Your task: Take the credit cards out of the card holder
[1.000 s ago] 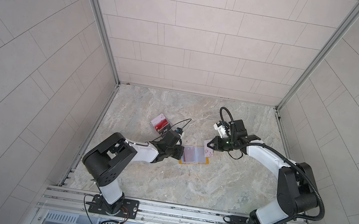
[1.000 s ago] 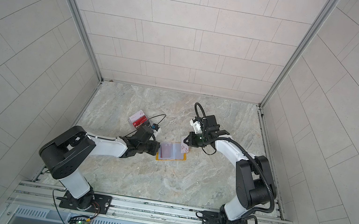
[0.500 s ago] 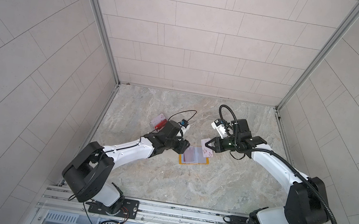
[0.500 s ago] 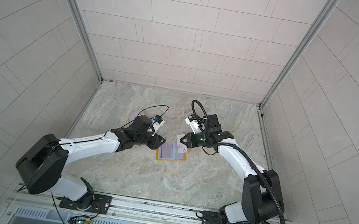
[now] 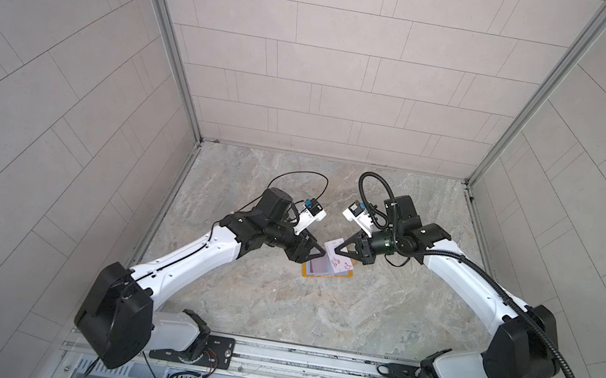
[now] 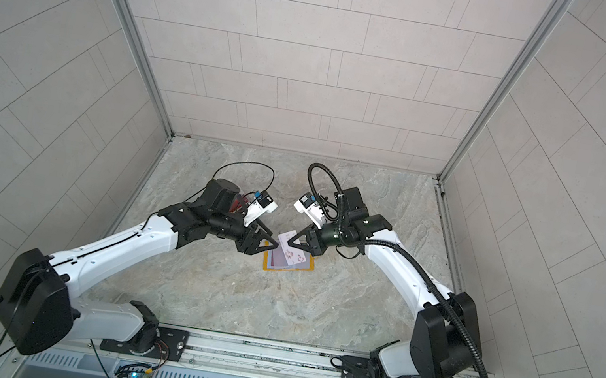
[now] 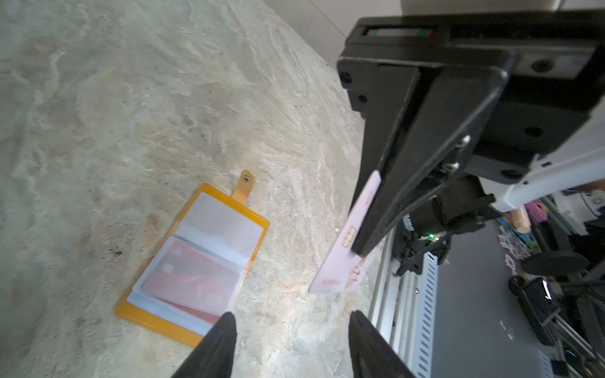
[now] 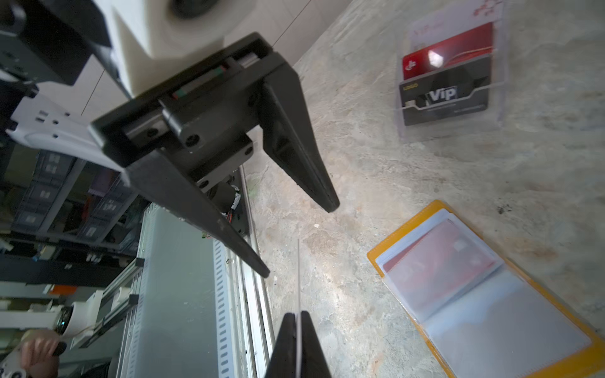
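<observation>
Since a second ago your left pincer (image 5: pixel 313 254) has come off the card holder (image 5: pixel 305 274) and opened, while your right pincer (image 5: pixel 339 249) stays clamped on the whitish card (image 5: pixel 337 262). In both top views the holder lies open on the worktop (image 5: pixel 274 297) between the two arms, and the whitish card (image 6: pixel 292 257) overlaps it in the picture, pinched at its far corner by the right pincer (image 6: pixel 294 240). The left pincer (image 6: pixel 271 245) hangs just beside it with nothing between its jaws. From the left wrist you see the left pincer (image 7: pixel 291 319) spread wide and empty over the near edge of the card holder (image 7: pixel 149 319). Its snap tab (image 7: pixel 245 183) points away, and a sleeved red card (image 7: pixel 193 278) shows through the clear plastic. Beside the holder, the right pincer (image 7: pixel 363 242) holds the whitish card (image 7: pixel 340 265) tilted and clear of the worktop. From the right wrist, the right pincer (image 8: pixel 298 319) is shut on the whitish card (image 8: pixel 298 278), seen edge-on as a thin line. The left pincer (image 8: pixel 298 240) gapes opposite, the card holder (image 8: pixel 373 253) lies open with its sleeved red card (image 8: pixel 438 255), and beyond stands a clear box (image 8: pixel 499 81) holding a black VIP card (image 8: pixel 445 98).
</observation>
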You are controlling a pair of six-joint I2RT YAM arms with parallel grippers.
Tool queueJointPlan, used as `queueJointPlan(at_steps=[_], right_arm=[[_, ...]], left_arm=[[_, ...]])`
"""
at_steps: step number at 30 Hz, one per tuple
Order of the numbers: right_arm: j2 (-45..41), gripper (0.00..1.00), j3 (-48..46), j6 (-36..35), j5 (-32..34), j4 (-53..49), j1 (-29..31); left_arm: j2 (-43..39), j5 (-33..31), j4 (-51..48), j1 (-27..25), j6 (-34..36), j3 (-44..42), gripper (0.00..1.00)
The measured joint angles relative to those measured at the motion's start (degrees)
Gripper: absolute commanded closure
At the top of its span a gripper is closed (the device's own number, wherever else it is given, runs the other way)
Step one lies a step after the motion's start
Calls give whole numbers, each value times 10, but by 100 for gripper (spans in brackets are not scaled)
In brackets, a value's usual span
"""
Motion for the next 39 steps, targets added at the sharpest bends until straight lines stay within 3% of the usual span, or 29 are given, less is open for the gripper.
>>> queueJointPlan(at_steps=[15,25,34,39], right_arm=[[13,100,4,-87,-37,-75,36],[15,100,29,-101,-37,-89,40],[34,100,49,-111,-37,-102,49],[35,100,50,-115,-38,-106,50]], left_arm=[[7,111,-34,6,32,36,72],[12,129,-45,6,34,37,72],[15,149,-44,-1,37,37,89],[15,154,-44,-1,38,37,92]])
